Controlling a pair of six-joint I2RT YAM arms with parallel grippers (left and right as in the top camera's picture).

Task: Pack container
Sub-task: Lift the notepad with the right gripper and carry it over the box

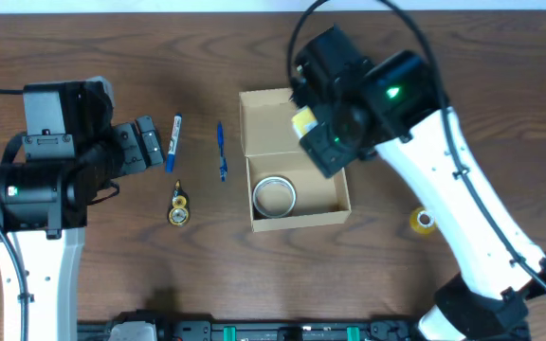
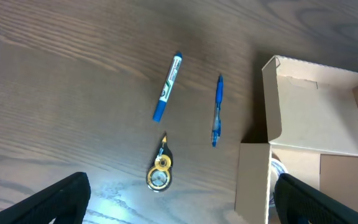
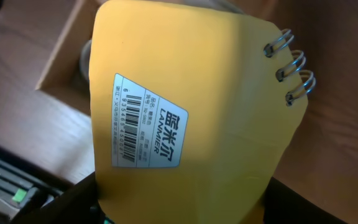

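Observation:
The container (image 1: 265, 117) is a tan cardboard box at the table's middle, its flap lid open toward the far side. Inside lies a roll of clear tape (image 1: 275, 196). My right gripper (image 1: 317, 134) hovers over the box's far right corner, shut on a yellow spiral notebook (image 3: 191, 112), which fills the right wrist view; one edge of the box (image 3: 61, 68) shows behind it. My left gripper (image 2: 179, 208) stands open and holds nothing, left of the box (image 2: 316, 106). In the overhead view this gripper (image 1: 150, 144) is next to a blue marker (image 1: 173, 142).
On the wood left of the box lie the blue marker (image 2: 167, 86), a blue pen (image 2: 217, 111) and a yellow and black correction tape dispenser (image 2: 160, 173). A small yellow roll (image 1: 423, 221) sits to the right of the box, under my right arm.

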